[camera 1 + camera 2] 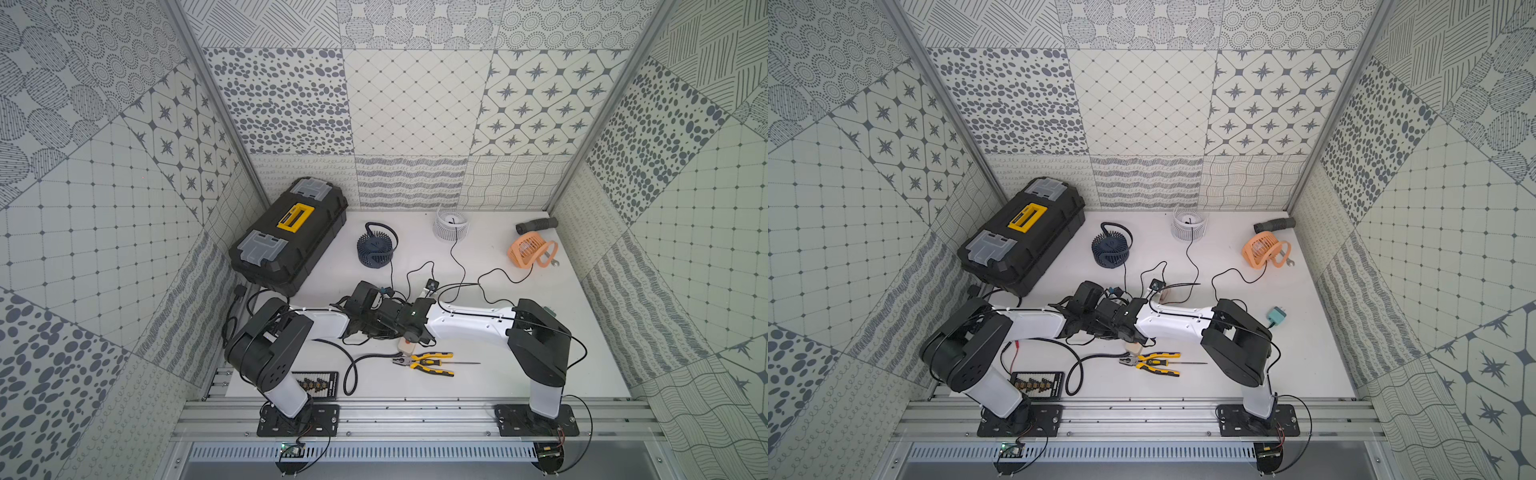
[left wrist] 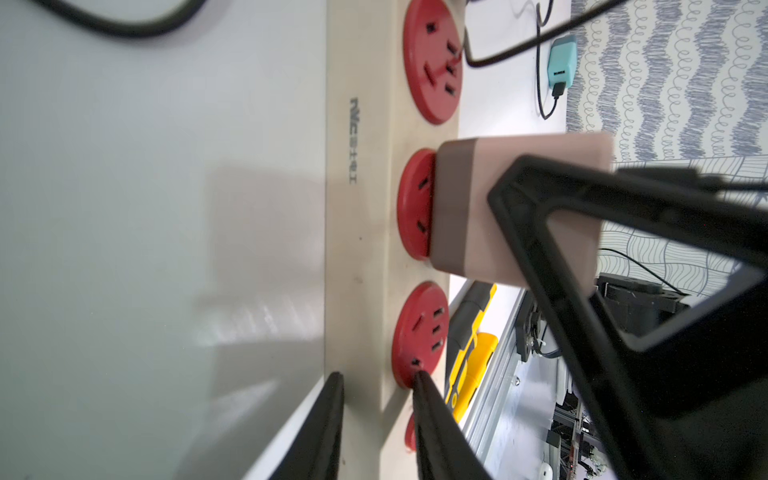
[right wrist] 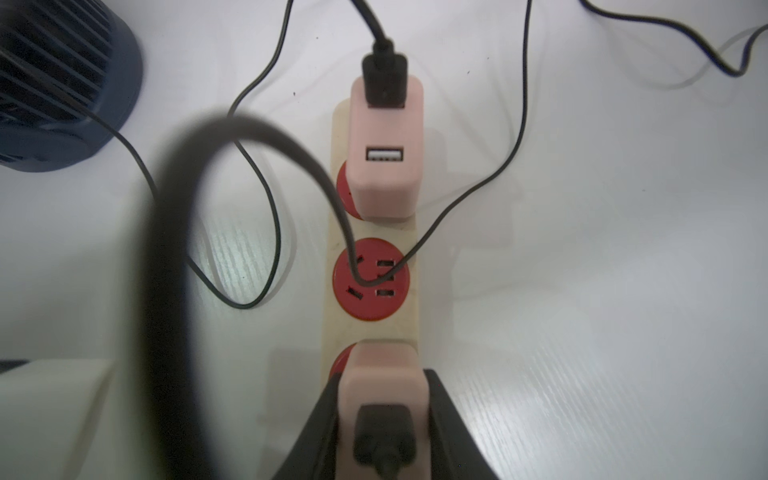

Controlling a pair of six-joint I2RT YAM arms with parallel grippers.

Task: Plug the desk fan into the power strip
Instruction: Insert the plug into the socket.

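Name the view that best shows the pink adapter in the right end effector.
Left wrist: the pink adapter appears side-on, seated against a red socket of the power strip. The right wrist view shows only its back, clamped in the right end effector. In both top views the arms hide it.

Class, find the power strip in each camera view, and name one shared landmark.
In a top view: power strip, cream end beside yellow pliers.
In a top view: power strip, likewise by yellow pliers.
Left wrist: power strip runs through mid-picture.
Right wrist: power strip centred.
Landmark: yellow pliers; absent from right wrist.
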